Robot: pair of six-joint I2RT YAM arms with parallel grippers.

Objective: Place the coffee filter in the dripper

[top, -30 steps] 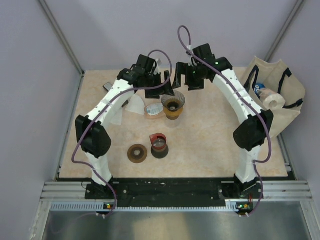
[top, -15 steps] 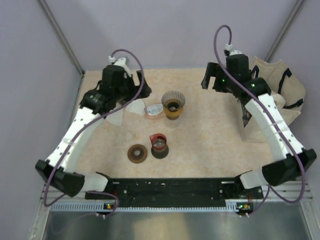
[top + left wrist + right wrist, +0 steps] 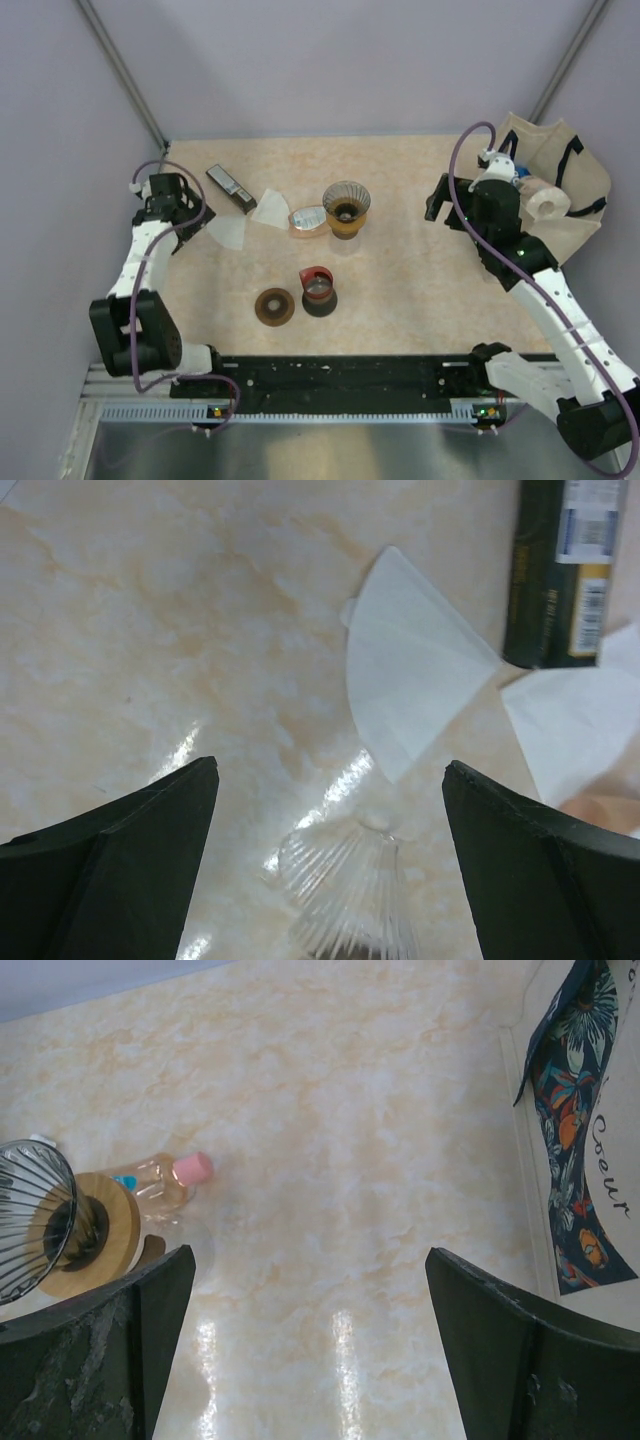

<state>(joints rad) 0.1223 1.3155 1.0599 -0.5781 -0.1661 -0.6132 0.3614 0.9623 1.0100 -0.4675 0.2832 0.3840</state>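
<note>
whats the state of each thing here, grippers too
dripper: upright, no filter inside
coffee filter: flat on table
second filter: flat on table
bottle: on its side, capped
left gripper: open, empty
right gripper: open, empty

bright, even overhead light, faint soft shadows; white glare streaks on the glossy table (image 3: 340, 1260) in both wrist views.
</note>
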